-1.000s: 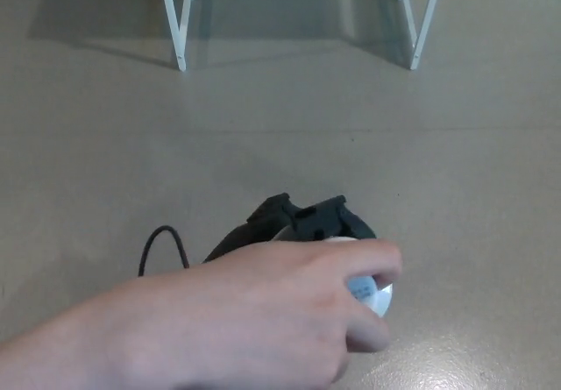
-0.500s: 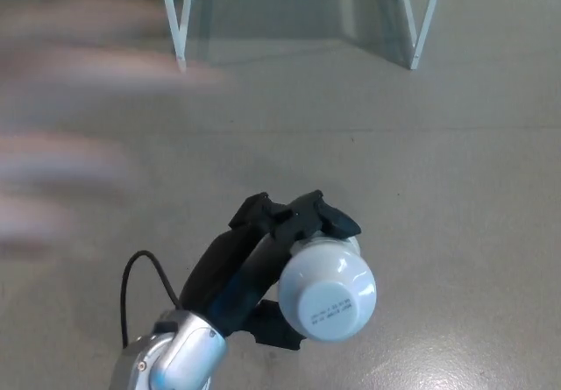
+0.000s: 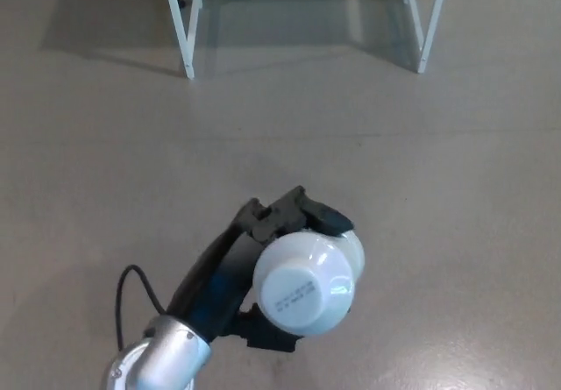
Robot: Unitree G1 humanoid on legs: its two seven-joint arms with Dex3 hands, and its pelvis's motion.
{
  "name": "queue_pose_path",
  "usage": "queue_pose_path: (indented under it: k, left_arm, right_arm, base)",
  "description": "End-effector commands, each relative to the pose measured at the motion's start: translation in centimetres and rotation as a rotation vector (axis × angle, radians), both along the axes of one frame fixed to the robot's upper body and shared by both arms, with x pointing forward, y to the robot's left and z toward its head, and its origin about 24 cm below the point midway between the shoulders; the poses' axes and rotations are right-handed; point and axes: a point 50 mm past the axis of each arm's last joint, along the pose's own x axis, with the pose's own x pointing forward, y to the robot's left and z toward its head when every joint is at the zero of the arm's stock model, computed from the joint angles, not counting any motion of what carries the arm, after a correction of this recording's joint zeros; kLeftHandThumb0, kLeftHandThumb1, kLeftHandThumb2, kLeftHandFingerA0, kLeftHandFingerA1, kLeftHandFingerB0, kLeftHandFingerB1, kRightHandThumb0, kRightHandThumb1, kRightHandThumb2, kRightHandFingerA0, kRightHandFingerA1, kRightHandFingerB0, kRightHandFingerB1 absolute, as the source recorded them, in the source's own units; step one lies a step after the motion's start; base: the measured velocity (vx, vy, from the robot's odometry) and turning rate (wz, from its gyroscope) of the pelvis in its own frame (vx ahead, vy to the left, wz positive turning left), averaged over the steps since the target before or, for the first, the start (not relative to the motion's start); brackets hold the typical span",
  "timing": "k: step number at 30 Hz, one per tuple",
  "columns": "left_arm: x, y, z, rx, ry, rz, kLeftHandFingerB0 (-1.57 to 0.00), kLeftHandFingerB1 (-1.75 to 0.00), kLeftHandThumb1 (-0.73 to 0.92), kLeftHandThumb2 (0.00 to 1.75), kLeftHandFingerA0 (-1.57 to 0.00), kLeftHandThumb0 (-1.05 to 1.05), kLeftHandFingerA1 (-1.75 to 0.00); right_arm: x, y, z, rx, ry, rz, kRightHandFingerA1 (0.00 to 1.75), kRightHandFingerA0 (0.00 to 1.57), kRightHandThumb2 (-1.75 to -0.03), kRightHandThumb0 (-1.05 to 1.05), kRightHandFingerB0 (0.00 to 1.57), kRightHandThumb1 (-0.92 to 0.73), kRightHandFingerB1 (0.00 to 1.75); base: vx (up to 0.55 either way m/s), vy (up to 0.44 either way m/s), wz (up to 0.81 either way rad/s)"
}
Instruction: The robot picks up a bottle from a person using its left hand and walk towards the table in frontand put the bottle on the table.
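Observation:
A white bottle [image 3: 307, 278] points up towards the camera in the lower middle of the head view, its round end with a small label facing me. My left hand [image 3: 280, 219] is shut on it, black fingers wrapped over its far side and a thumb below it. The silver and black forearm [image 3: 175, 337] comes in from the bottom left. No part of my right hand shows. The person's hand is out of the picture.
Two white table legs [image 3: 182, 26] [image 3: 428, 22] stand on the beige floor [image 3: 421, 171] at the top of the view, with the table's shadow between them. A black cable [image 3: 131, 285] loops beside my left forearm.
The person's hand, on the bottle a second ago, pulled away to the left and is gone. My left hand keeps the bottle and has drifted slightly left. The view has shifted a little.

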Motion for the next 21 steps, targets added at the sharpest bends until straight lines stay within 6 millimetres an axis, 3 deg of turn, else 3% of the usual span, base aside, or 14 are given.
queue_pose_path:
  k: [1,10,11,15,21]
  left_arm:
    - [0.7,1.5,-0.4,-0.137,0.092,0.024,-0.59,-1.75,0.92,0.85,-1.20,-0.27,-1.75]
    - [0.8,3.2,-1.4,-0.133,0.166,0.107,-0.52,-1.75,0.92,0.81,-1.20,-0.30,-1.75]
    - [0.8,3.2,-1.4,-0.130,0.165,0.110,-0.51,-1.75,0.92,0.80,-1.13,-0.30,-1.75]
    - [1.4,3.6,-1.1,-0.106,0.173,0.129,-0.48,-1.73,0.92,0.79,-1.12,-0.30,-1.75]
    - [1.7,4.5,-0.6,-0.081,0.212,0.148,-0.61,-1.75,0.92,0.82,-1.21,-0.33,-1.75]
  right_arm:
    - [0.3,-0.5,0.5,-0.017,-0.002,0.012,0.44,0.78,-0.57,-0.35,0.60,-0.61,0.39]
    - [0.4,-0.4,0.4,-0.019,0.005,0.031,0.44,0.80,-0.57,-0.37,0.61,-0.61,0.39]
    - [0.4,-0.4,0.5,-0.019,0.004,0.027,0.46,0.78,-0.60,-0.41,0.59,-0.59,0.40]
    - [0.5,-0.5,0.6,-0.015,-0.002,0.026,0.45,0.75,-0.59,-0.41,0.58,-0.59,0.39]
    - [-0.3,-0.6,0.3,-0.008,0.016,0.006,0.44,0.78,-0.57,-0.36,0.60,-0.61,0.39]
  base:
    - [0.07,0.148,-0.16]
    - [0.18,0.239,-0.08]
    - [0.25,0.096,0.01]
    - [0.25,-0.019,0.06]
    - [0.29,-0.085,0.18]
